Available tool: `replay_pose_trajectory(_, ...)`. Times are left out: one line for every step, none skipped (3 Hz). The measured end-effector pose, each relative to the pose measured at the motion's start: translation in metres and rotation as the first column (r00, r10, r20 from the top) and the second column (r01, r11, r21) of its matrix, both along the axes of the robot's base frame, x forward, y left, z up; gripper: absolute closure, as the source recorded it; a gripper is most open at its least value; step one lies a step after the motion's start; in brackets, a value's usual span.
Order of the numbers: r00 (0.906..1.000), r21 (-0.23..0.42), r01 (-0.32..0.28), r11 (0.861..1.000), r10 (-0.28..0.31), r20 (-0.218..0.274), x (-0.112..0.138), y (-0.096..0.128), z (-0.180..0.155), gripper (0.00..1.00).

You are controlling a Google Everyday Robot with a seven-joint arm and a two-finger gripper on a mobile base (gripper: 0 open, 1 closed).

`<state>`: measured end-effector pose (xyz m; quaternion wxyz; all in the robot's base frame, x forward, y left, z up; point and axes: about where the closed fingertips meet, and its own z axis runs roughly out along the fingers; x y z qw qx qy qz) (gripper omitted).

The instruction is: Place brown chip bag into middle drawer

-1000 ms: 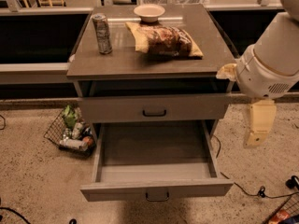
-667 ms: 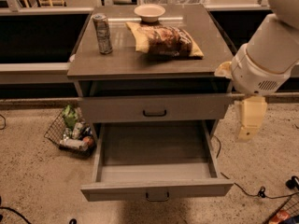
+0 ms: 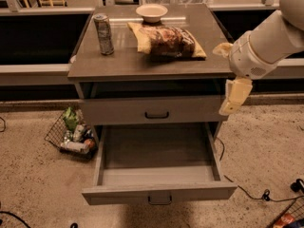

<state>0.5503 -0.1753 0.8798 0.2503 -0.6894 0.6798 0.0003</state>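
The brown chip bag (image 3: 167, 41) lies flat on the grey cabinet top (image 3: 142, 63), right of centre, dark brown in the middle with tan-yellow edges. The middle drawer (image 3: 156, 172) is pulled out below, and its flat tray is bare. My gripper (image 3: 234, 96) hangs at the end of the white arm (image 3: 266, 39), just off the cabinet's right front corner. It is level with the closed drawer front, lower than the bag and to its right, and holds nothing.
A silver drink can (image 3: 103, 33) stands at the top's left, and a pale bowl (image 3: 151, 12) sits behind the bag. A closed grey drawer front (image 3: 156, 110) lies above the open one. A wire basket of litter (image 3: 71, 134) sits on the floor left. Cables (image 3: 256, 191) lie on the floor right.
My arm and gripper have moved left, closer to the cabinet's right front corner. The bag, can, bowl and drawer have not moved.
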Motion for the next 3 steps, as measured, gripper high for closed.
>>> replay_pose_trajectory(0.9996, 0.013, 0.008, 1.0, -0.008, 0.028, 0.0085, 0.0028, 0.0027, 0.0)
replay_pose_trajectory(0.9995, 0.011, 0.009, 1.0, -0.009, 0.03, 0.0084, 0.0026, 0.0027, 0.0)
replay_pose_trajectory(0.9978, 0.016, 0.025, 1.0, -0.026, 0.061, 0.0164, 0.0019, 0.005, 0.0)
